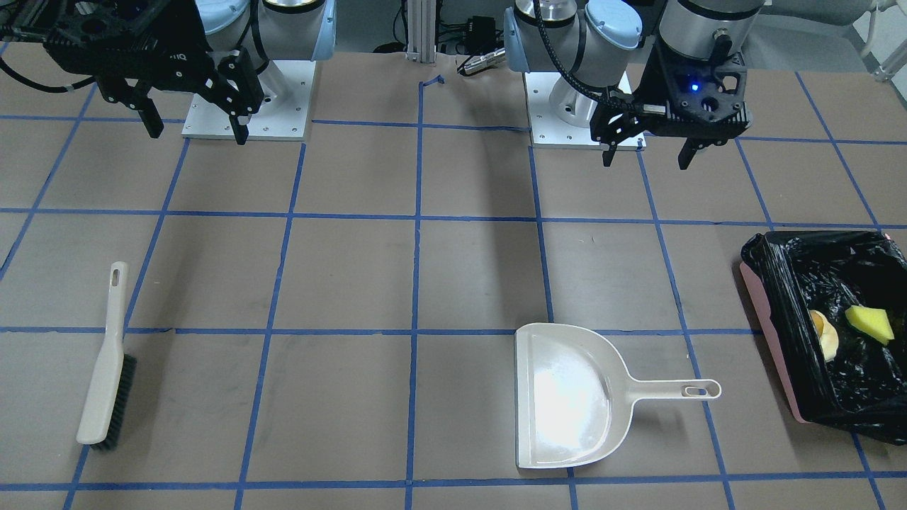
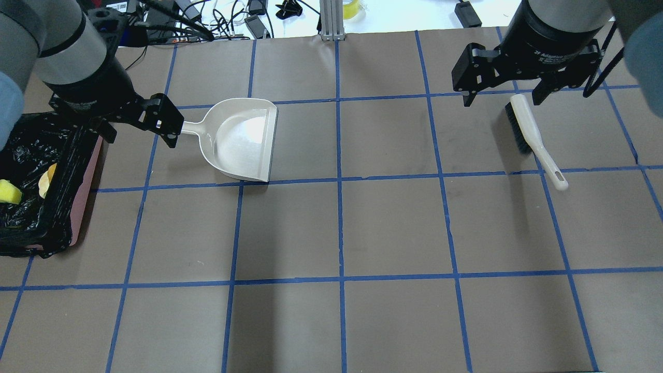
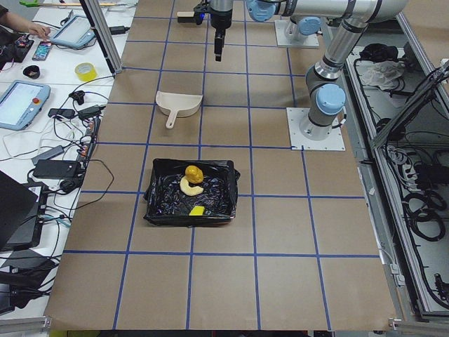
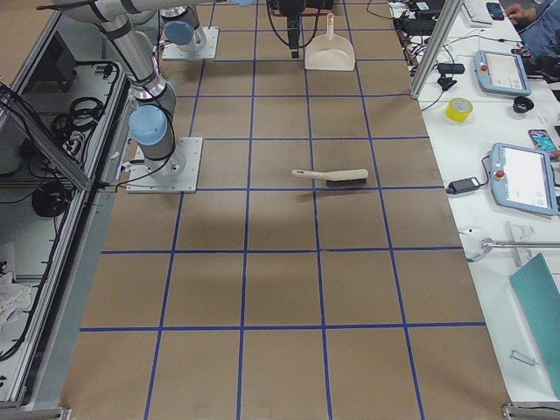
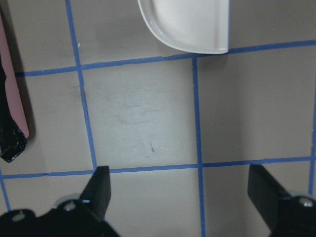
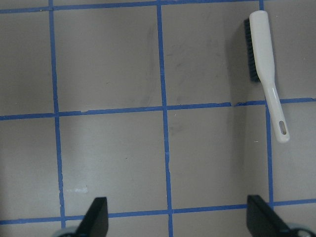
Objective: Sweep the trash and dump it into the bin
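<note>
Trash (image 3: 188,187), three pieces, lies in one bin (image 3: 157,208); left end effector (image 1: 647,160), right end effector (image 1: 198,134) hang released.

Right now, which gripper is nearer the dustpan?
Left. The left gripper hangs high above the table, on the dustpan's side; the right gripper is far off, near the brush.

Robotics lab: blue-taped grid table (image 2: 393,228), teach pendants (image 4: 523,178), cable tangles (image 3: 74,116) alongside, arm mounts bolted down.
</note>
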Available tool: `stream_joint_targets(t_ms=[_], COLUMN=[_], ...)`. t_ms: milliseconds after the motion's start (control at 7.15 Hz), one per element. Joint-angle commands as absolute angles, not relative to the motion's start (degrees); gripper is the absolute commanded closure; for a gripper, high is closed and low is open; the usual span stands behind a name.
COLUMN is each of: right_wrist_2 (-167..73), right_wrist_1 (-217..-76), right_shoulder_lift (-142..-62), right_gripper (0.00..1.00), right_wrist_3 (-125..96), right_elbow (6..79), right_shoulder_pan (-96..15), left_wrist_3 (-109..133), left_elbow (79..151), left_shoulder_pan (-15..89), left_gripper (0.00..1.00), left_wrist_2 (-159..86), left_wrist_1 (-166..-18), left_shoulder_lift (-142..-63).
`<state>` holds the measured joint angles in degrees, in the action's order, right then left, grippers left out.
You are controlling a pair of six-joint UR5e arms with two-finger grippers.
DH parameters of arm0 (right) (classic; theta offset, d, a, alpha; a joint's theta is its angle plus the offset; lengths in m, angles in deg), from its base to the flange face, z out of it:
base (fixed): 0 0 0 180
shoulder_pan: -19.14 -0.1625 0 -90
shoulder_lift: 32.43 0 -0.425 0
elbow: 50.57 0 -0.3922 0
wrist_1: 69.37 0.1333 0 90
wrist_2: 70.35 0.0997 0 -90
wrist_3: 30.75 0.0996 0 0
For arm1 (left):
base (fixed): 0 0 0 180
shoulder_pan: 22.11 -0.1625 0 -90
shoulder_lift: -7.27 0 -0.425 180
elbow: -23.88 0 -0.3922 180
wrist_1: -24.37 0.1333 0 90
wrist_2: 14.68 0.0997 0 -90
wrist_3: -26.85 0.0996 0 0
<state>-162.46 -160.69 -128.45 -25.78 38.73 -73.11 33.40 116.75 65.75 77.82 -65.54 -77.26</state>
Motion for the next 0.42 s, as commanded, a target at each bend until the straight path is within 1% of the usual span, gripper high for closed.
stream_joint_targets(t_ms=[0, 280], right_wrist_2=[-162.46, -162.37], right_wrist_1=[-160.69, -160.69], right_shoulder_lift=[-128.41, -128.5], right_gripper=[0.0, 0.0], right_wrist_3=[-25.83, -25.83], right_elbow=[38.73, 38.73], right_shoulder_pan=[-73.14, -73.14], left_wrist_3=[32.56, 33.7], left_elbow=[115.82, 116.69], left_shoulder_pan=[64.48, 64.21], left_gripper=[0.0, 0.0], left_wrist_2=[70.86, 71.45], left_wrist_1=[-64.94, -62.58], left_shoulder_lift=[-77.11, -77.2])
